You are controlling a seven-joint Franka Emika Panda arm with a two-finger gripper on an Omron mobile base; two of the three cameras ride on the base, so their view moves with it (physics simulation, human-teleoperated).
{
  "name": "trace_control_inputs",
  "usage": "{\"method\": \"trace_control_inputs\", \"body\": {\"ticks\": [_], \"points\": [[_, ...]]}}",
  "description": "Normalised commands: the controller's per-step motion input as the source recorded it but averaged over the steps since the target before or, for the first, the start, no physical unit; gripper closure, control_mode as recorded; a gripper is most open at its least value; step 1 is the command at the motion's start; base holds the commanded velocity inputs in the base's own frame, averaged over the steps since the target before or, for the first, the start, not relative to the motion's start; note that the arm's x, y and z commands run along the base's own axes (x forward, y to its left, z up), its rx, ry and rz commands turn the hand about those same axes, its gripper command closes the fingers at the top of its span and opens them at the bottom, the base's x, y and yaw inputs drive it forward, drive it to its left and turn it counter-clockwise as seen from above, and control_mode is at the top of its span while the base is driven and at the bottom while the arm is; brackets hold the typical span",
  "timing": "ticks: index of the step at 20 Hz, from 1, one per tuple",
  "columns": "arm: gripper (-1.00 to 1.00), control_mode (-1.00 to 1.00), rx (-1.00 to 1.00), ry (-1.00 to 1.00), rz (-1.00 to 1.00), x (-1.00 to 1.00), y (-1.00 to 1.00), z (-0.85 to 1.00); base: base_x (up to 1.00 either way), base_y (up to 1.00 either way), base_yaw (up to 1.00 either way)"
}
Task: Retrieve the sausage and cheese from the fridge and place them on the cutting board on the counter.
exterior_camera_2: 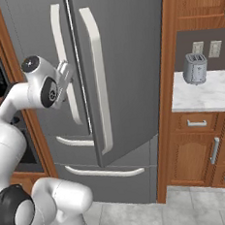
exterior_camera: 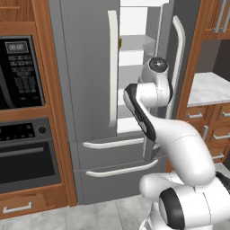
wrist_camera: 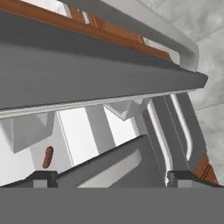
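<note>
We see one fridge point(exterior_camera: 90, 67) with its right door partly ajar, and our claw point(wrist_camera: 111, 177) sits at the gap between the doors, fingers spread wide apart and holding nothing. Two long pale door handles point(exterior_camera_2: 97, 77) flank the gap, and the door edges crowd the way in. One sausage point(wrist_camera: 47, 157) lies on the white interior at about 8 o'clock in the hand view. One toaster point(exterior_camera_2: 195, 68) stands on the side bench point(exterior_camera_2: 205, 95) at 3 o'clock. One black oven point(exterior_camera: 27, 157) sits at 9 o'clock.

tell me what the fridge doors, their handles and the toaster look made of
Fridge doors: matte grey, like brushed metal, no glare. Handles: pale, smooth, glossy, maybe plastic or polished metal. Toaster: shiny silver-grey, probably metal. All rendered, so these are guesses.
</note>
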Motion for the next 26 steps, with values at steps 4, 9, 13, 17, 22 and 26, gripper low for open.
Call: {"method": "trace_control_inputs", "body": {"ticks": [4,9,13,17,22,26], "points": [[-1.0,-1.0,0.14,-0.11,-0.02,0.35,-0.07,-0.07,0.0,0.0,0.0],[-1.0,-1.0,0.03,-0.13,0.0,0.06,-0.34,-0.1,0.0,0.0,0.0],[-1.0,-1.0,0.0,-0.06,0.0,0.02,-0.43,-0.11,0.0,0.0,0.0],[-1.0,-1.0,0.0,-0.02,0.01,0.07,-0.33,-0.02,0.0,0.0,0.0],[-1.0,-1.0,0.0,-0.03,0.0,-0.24,-0.68,0.0,0.0,0.0,0.0],[-1.0,-1.0,0.0,0.0,0.0,-0.42,-0.83,0.03,0.0,0.0,0.0]]}}
